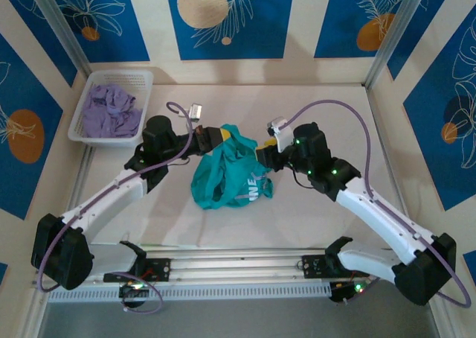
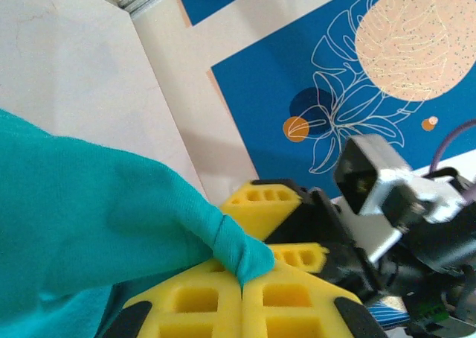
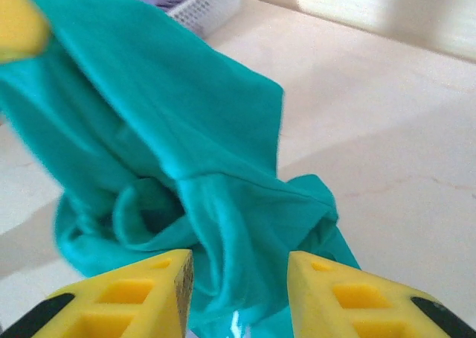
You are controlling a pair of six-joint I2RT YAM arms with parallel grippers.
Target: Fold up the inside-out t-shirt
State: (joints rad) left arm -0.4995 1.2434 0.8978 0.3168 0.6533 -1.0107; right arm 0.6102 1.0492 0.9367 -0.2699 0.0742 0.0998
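Blue leaf-print walls [image 1: 223, 18] ring the pale table [image 1: 335, 107] — t-shirt [image 1: 223, 182] bunched mid-surface.

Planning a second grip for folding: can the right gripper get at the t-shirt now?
Probably yes: the right gripper stands open with bunched t-shirt fabric just beyond its fingertips, nothing blocking.

Robot lab test cell: alu frame posts [image 1: 61, 29], printed blue leaf wall panels [image 1: 253, 25], base rail [image 1: 238, 267].
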